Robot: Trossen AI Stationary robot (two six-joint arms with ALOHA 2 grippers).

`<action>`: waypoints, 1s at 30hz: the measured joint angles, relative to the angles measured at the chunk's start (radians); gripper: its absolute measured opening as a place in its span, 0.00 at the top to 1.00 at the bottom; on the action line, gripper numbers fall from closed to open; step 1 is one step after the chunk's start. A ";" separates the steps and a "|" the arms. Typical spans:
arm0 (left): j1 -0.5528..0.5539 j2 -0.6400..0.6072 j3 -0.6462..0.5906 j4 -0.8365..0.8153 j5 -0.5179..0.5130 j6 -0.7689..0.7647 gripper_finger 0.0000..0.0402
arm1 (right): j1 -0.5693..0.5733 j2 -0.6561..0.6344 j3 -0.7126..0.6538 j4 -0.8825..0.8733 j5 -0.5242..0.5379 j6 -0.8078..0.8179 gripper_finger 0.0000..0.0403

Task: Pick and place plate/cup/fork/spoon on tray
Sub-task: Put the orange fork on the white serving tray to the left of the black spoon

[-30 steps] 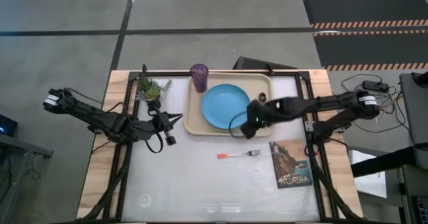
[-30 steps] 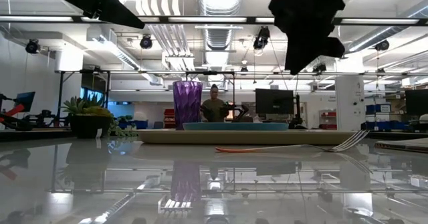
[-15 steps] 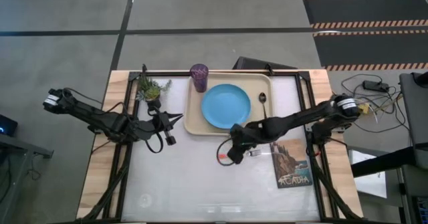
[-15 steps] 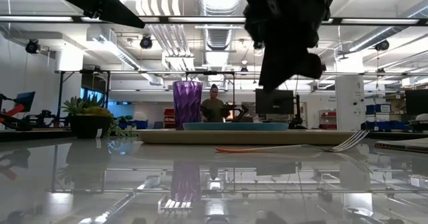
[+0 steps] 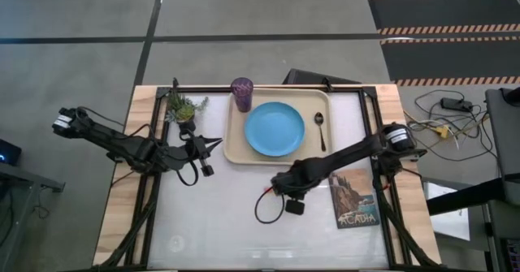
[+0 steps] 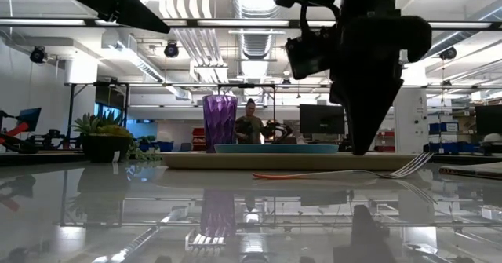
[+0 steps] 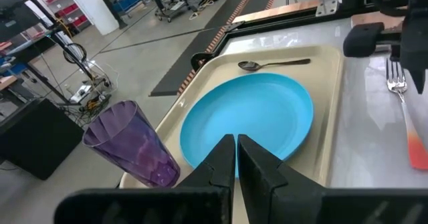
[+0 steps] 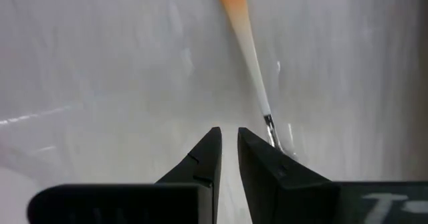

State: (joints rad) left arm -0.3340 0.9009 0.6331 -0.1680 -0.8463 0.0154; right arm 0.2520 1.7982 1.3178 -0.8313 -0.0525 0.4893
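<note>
The beige tray (image 5: 236, 146) lies at the table's far middle. On it are the light-blue plate (image 5: 275, 129), the purple cup (image 5: 242, 93) at its far left corner, and the dark spoon (image 5: 320, 130) right of the plate. The orange-handled fork (image 8: 251, 50) lies flat on the table near the tray's near edge. My right gripper (image 5: 286, 187) hovers just above the fork, fingers pointing down and almost together (image 8: 229, 147), with the fork's neck beside one finger. My left gripper (image 5: 213, 144) waits left of the tray, shut and empty.
A small potted plant (image 5: 184, 110) stands at the far left, beside the tray. An "ACADIA" book (image 5: 353, 199) lies flat on the table right of the fork. A black cable loop (image 5: 268, 209) hangs from my right arm over the table's middle.
My right gripper has gone from above the tray's right part toward the near edge and the left, and down over the fork. The spoon, earlier hidden under the gripper, now shows lying on the tray beside the plate.
</note>
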 joint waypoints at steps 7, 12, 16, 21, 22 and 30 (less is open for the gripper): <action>0.000 0.000 0.000 0.000 0.000 0.000 1.00 | -0.001 0.029 0.013 0.000 0.031 -0.066 0.83; 0.000 0.000 0.000 0.000 0.000 0.000 1.00 | -0.001 0.031 0.011 0.000 0.104 -0.106 0.71; 0.000 0.000 -0.001 0.000 0.000 0.000 1.00 | -0.001 0.031 0.009 0.000 0.117 -0.145 0.63; 0.000 0.000 -0.001 0.000 0.000 0.000 1.00 | -0.001 0.037 -0.001 0.007 0.117 -0.156 0.61; 0.000 0.000 -0.001 0.000 0.000 0.000 1.00 | -0.001 0.037 -0.005 0.008 0.116 -0.156 0.60; 0.000 0.000 -0.001 0.000 0.000 0.000 1.00 | -0.001 0.043 -0.019 0.016 0.127 -0.157 0.63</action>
State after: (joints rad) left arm -0.3340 0.9009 0.6323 -0.1676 -0.8463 0.0154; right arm 0.2512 1.8407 1.2984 -0.8148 0.0742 0.3325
